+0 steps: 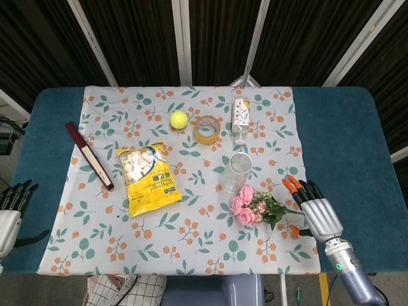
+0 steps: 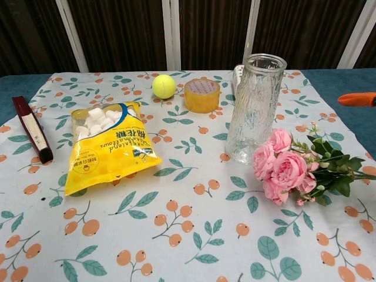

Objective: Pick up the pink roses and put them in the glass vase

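The pink roses (image 1: 250, 206) lie on the floral cloth with their green stems pointing right; in the chest view the pink roses (image 2: 282, 165) lie just right of the vase's foot. The glass vase (image 1: 234, 172) stands upright and empty right behind them, tall and ribbed in the chest view (image 2: 252, 108). My right hand (image 1: 315, 209) hovers open beside the stem ends, fingers spread, holding nothing. Only an orange fingertip (image 2: 356, 98) of it shows in the chest view. My left hand (image 1: 9, 213) hangs open at the table's left edge, far from the flowers.
A yellow marshmallow bag (image 1: 149, 178), a dark red box (image 1: 88, 155), a tennis ball (image 1: 179, 118), a tape roll (image 1: 207, 129) and a small lying bottle (image 1: 240, 116) are spread over the cloth. Blue table (image 1: 344, 134) lies bare to the right.
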{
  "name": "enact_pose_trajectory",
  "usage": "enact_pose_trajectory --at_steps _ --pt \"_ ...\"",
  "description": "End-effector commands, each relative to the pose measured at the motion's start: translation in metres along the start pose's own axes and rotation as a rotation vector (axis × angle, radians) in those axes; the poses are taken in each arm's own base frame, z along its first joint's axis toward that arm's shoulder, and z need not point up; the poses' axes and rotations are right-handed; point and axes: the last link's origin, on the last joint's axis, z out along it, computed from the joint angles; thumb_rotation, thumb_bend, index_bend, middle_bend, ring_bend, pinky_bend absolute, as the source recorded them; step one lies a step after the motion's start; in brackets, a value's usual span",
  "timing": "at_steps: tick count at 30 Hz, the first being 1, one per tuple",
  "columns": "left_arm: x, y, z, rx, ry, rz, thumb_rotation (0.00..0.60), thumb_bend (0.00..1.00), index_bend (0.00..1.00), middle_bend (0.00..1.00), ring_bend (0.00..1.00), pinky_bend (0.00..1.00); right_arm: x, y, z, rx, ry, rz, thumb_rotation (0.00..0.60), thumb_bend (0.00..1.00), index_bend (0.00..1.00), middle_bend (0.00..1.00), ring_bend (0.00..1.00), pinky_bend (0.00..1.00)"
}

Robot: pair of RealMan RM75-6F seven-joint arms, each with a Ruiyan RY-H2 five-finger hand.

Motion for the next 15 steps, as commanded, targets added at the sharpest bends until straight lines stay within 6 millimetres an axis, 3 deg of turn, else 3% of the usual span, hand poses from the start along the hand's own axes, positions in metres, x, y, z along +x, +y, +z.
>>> enact_pose_trajectory --at_steps 1,10,15 --pt "0.000 0.000 0.000 -0.004 -0.005 -0.006 0.600 0.00 0.00 0.00 0.00 0.00 -0.009 -0.015 0.016 0.019 -0.029 0.023 0.600 0.19 0.00 0.04 0.02 0.00" --pt "0.001 -0.003 0.001 0.002 -0.027 -0.030 0.600 0.00 0.00 0.00 0.00 0.00 -0.031 -0.036 0.044 0.032 -0.084 0.039 0.600 0.19 0.02 0.11 0.10 0.00" --pt "0.001 -0.004 0.003 0.002 -0.037 -0.042 0.600 0.00 0.00 0.00 0.00 0.00 -0.043 -0.043 0.057 0.022 -0.096 0.055 0.600 0.20 0.14 0.23 0.23 0.07"
